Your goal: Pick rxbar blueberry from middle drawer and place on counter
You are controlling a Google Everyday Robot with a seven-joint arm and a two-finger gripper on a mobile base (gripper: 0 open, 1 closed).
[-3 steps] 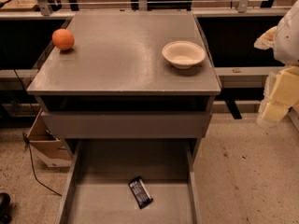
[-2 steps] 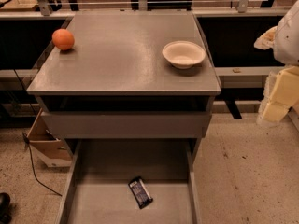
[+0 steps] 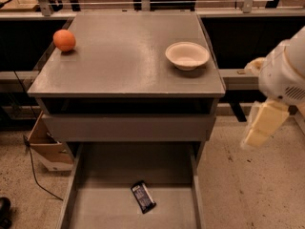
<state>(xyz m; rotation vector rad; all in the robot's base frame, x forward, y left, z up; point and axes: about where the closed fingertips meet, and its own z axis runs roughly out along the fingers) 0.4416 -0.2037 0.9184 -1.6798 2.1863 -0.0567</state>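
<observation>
The rxbar blueberry point(image 3: 143, 196), a dark shiny wrapper with pale print, lies flat on the floor of the open middle drawer point(image 3: 95, 194), near its middle. The drawer is pulled out below the cabinet. The counter point(image 3: 124, 56) is the flat grey top above it. My gripper point(image 3: 255, 136) hangs on the white arm at the right edge of the view, off the cabinet's right side, at about drawer-front height. It is well apart from the bar and holds nothing that I can see.
An orange ball point(image 3: 64, 40) sits at the counter's back left. A white bowl point(image 3: 187, 55) sits at its right side. A cardboard box point(image 3: 45, 147) and a black cable lie on the floor to the left. A plain grey drawer front point(image 3: 126, 127) is above the open drawer.
My arm and gripper have moved a little down and to the left, towards the cabinet. The bar, ball and bowl have not moved.
</observation>
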